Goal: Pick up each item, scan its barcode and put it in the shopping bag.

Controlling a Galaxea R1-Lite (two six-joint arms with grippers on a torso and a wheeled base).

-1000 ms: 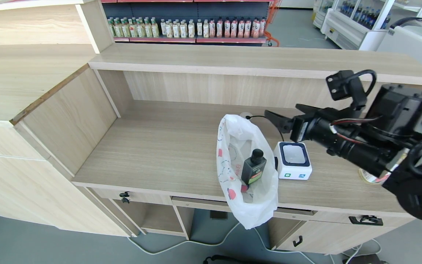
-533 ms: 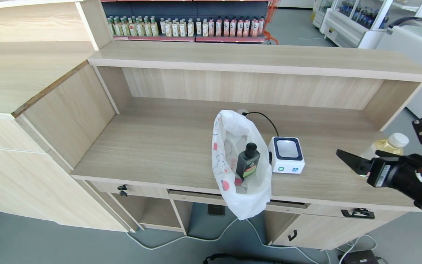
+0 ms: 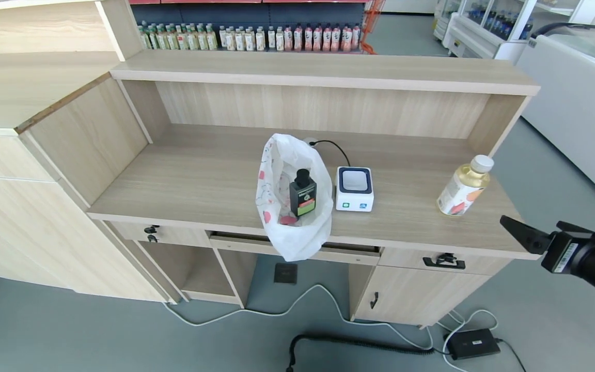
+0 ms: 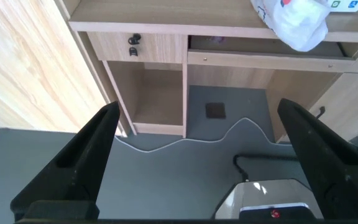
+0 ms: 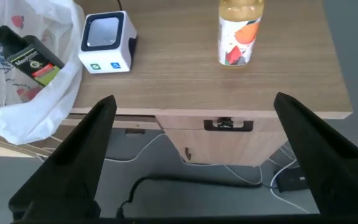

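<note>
- As the right claw (image 3: 530,220) hangs wide and empty off the worktop's (image 3: 215,181) front edge, centre it on the drink bottle's (image 3: 465,187) body.
- The left claw (image 4: 197,106) gapes empty too.

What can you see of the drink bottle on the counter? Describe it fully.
The drink bottle is clear plastic, white-capped, holding pale yellow liquid, with a white label printed in orange and red round its lower body. It stands upright, cap on, near the right end of the wooden counter, well apart from the scanner to its left. Only the counter touches it.
</note>
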